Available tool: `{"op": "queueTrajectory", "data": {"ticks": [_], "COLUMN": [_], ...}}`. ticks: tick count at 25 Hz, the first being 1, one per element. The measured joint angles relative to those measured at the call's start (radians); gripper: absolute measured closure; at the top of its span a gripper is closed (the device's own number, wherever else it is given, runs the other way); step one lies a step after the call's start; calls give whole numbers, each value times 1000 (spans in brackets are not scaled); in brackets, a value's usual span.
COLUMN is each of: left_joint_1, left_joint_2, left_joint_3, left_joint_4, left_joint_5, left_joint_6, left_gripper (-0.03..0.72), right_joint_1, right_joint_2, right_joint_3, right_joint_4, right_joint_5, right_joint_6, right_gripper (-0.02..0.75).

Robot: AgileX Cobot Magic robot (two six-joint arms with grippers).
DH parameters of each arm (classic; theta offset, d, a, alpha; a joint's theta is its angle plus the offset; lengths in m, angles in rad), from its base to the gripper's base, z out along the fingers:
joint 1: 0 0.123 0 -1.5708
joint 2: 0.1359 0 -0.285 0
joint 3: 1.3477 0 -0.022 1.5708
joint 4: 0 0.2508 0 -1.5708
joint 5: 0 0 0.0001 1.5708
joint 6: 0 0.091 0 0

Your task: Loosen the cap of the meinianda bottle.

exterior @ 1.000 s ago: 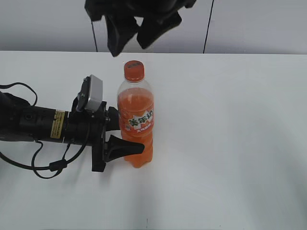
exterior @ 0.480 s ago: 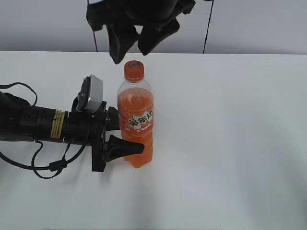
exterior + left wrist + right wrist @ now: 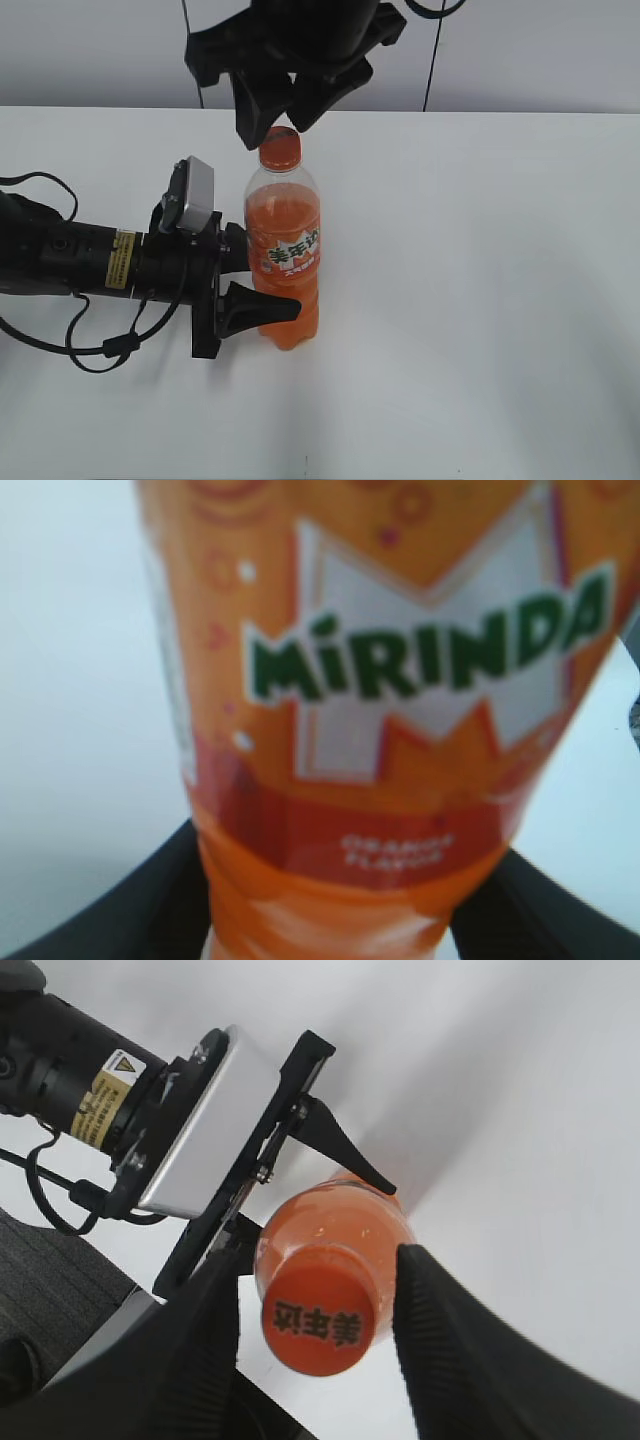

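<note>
Now the white table (image 3: 480, 300) is seen to carry one upright bottle (image 3: 284, 250), stood left of middle and well back from the front edge. Its lower body is clamped between the jaws of the left gripper (image 3: 262, 285), reaching in level from the left edge. The right gripper (image 3: 318, 1300) has been lowered since a second ago: it was clear above the bottle, and its two pads now flank the cap (image 3: 319, 1326), narrowed a little but with a gap visible each side, so nothing is gripped yet. Twisting can be judged close, once the pads are closed. The bottle is clear plastic, filled with orange drink, labelled in green, white and orange; the cap is orange with dark print.
</note>
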Motion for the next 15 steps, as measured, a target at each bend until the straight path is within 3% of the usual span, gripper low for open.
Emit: {"op": "queueTrajectory", "data": {"ticks": [15], "left_joint_1": [0], "left_joint_2": [0], "left_joint_3": [0], "left_joint_4": [0], "left_joint_5": [0], "left_joint_6": [0], "left_gripper": [270], "right_joint_1": [1], "right_joint_2": [-4], "right_joint_3": [37], "right_joint_4": [-13], "right_joint_5": [0], "right_joint_6": [-3], "right_gripper": [372]}}
